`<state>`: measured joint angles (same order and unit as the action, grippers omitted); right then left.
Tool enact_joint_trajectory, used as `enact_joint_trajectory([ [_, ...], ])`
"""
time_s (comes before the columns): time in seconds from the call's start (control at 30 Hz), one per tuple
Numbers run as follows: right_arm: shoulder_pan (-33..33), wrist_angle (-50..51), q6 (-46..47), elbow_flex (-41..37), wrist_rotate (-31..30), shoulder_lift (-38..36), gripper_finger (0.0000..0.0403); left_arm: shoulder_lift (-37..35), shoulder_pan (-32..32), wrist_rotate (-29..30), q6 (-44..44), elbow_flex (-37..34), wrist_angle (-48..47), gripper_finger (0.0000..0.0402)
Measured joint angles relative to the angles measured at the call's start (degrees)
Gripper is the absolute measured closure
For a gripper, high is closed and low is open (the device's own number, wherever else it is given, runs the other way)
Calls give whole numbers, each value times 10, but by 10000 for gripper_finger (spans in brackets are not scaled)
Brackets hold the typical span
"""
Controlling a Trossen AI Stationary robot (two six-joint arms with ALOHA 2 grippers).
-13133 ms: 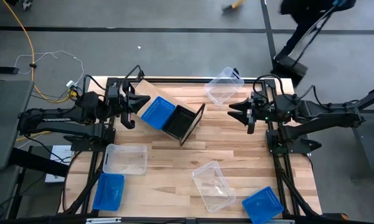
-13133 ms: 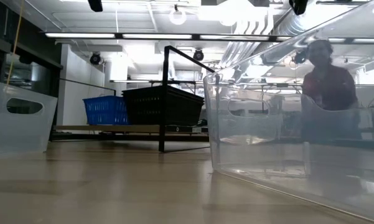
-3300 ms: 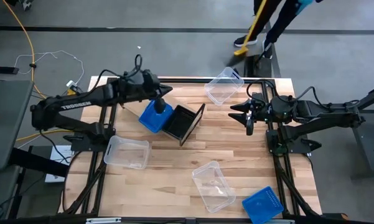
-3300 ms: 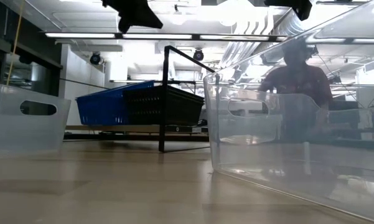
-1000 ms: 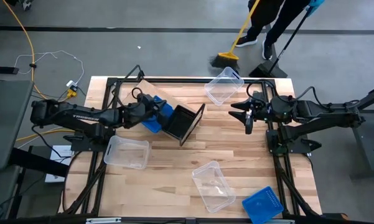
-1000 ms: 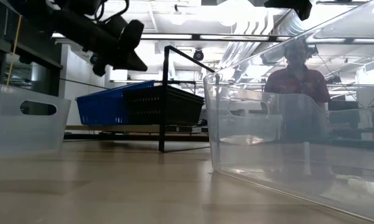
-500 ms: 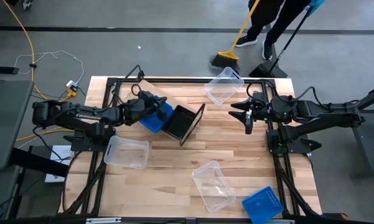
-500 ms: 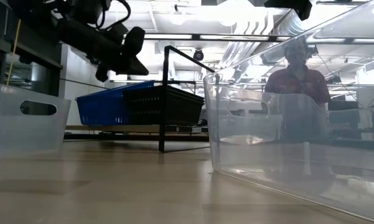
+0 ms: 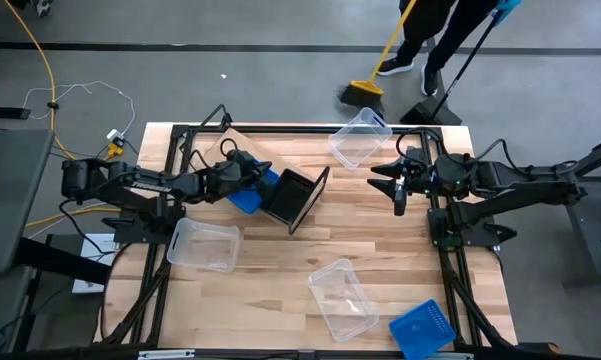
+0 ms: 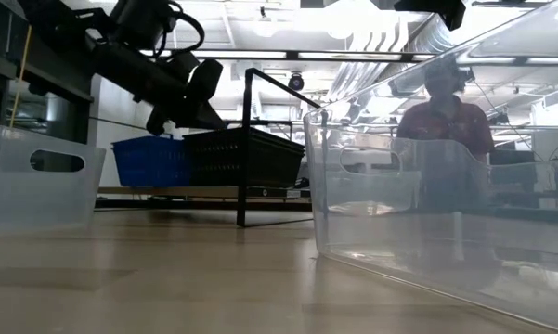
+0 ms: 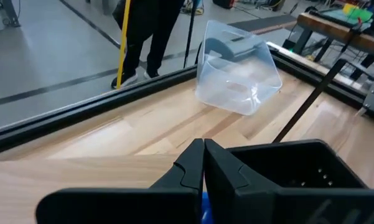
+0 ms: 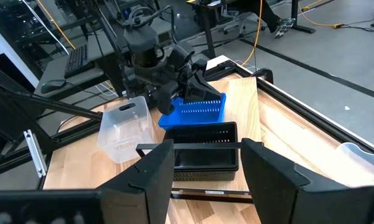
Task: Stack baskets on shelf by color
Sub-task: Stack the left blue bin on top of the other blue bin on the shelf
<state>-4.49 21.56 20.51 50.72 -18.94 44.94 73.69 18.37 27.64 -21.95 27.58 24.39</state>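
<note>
A blue basket [image 9: 246,197] sits level on the shelf's [image 9: 242,141] wood board [image 10: 167,192], next to a black slatted basket [image 9: 290,197]. My left gripper [image 9: 252,176] is shut and reaches in from the table's left, directly over the blue basket [image 12: 196,111]. In the low view the left gripper [image 10: 181,119] hangs just above the blue basket's [image 10: 153,161] rim. My right gripper [image 9: 383,181] is open. It waits above the table's right side and points at the shelf. My left gripper's shut fingers [image 11: 203,155] slant down from the table's left at the blue basket's right rim. The gripper's own body hides the meeting place, so I cannot tell whether they touch it. The basket rests level on the shelf board.
One clear basket [image 9: 360,137] lies at the far edge, another [image 9: 202,246] near the left edge, and a third [image 9: 342,298] toward the near edge. A second blue basket [image 9: 422,328] lies at the near right corner. A person with a broom [image 9: 365,92] sweeps beyond the far edge.
My left gripper moved toward the table's right and down over the blue basket, staying shut. The blue basket had one end raised against the black basket. That end has dropped, and the basket now sits level on the shelf board. The right arm kept still.
</note>
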Motion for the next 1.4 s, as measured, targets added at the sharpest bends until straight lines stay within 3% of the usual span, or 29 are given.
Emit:
enact_joint_trajectory([
  [0.3, 0, 0, 7, 0, 0, 0, 229, -126, 9, -68, 114, 4, -36, 401],
  [0.43, 0, 0, 23, 0, 0, 0, 229, -210, 18, -66, 125, 58, -235, 401],
  [0.57, 0, 0, 26, 0, 0, 0, 229, -251, 20, -75, 151, 128, -454, 401],
  [0.73, 0, 0, 26, 0, -6, 0, 229, -256, 17, -92, 112, 180, -687, 401],
  [0.87, 0, 0, 30, 0, -6, 1, 229, -254, 17, -152, 72, 182, -783, 401],
  [1.13, 0, 0, 25, 0, -6, 1, 229, -239, -23, -258, 71, 182, -883, 401],
  [1.4, 0, 0, 25, 0, -6, 1, 229, -191, -109, -364, 49, 182, -918, 401],
])
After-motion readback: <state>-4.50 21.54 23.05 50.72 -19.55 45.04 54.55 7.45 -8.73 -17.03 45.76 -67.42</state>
